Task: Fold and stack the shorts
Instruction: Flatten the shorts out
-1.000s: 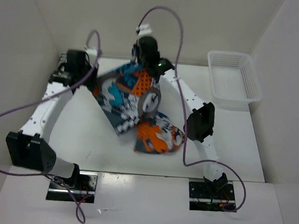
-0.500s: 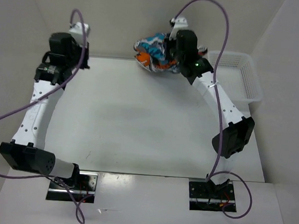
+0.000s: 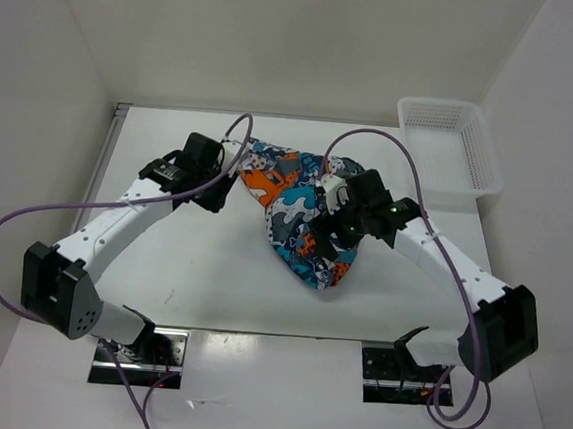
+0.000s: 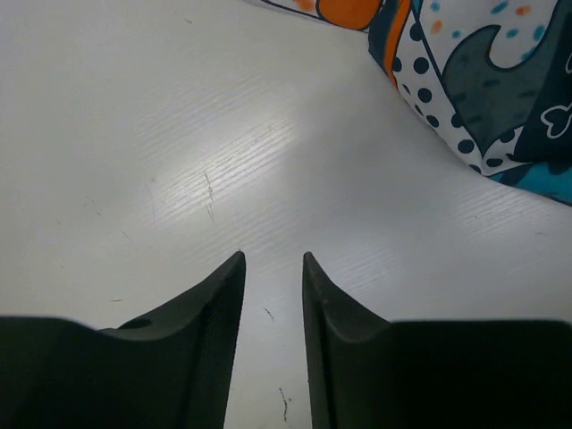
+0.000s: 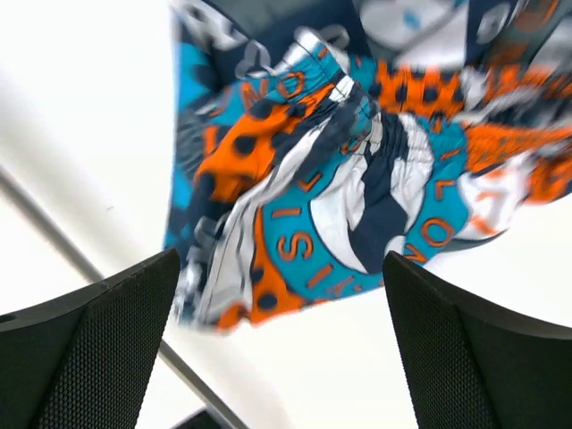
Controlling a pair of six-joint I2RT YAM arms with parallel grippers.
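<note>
**Top external view: shorts [image 3: 302, 211] heaped on the tabletop [image 3: 192, 266]**

The shorts lie in a rumpled heap toward the far middle of the tabletop, between the two arms. The left claw [image 4: 273, 259] is narrowly parted over bare surface just beside the fabric's edge, gripping nothing. The right claw [image 5: 281, 259] is spread wide over the shorts with nothing pinched between its fingers, though its wrist view is blurred. A white mesh basket [image 3: 447, 153] sits at the far right corner.

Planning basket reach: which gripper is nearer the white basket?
Right. The right gripper is over the shorts, down-left of the basket; the left gripper is farther, past the shorts' left edge.
</note>
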